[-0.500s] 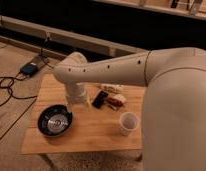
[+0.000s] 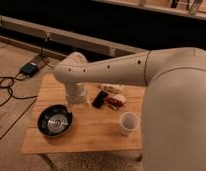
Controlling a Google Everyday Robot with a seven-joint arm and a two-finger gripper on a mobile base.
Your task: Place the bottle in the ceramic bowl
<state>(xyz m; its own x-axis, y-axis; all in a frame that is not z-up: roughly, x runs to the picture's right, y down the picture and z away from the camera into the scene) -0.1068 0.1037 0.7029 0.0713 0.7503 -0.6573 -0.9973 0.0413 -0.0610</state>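
The ceramic bowl (image 2: 55, 121), round, black and with a shiny silvery centre, sits on the front left of the wooden table (image 2: 91, 135). My gripper (image 2: 78, 104) hangs from the white arm just behind and to the right of the bowl's rim, well above the table. The bottle does not show; the wrist and gripper hide whatever is there.
A translucent white cup (image 2: 128, 122) stands at the front right of the table. A flat black rectangular object (image 2: 100, 98) and a reddish-and-white item (image 2: 116, 100) lie right of the gripper. Cables and a box (image 2: 31, 67) lie on the floor at left.
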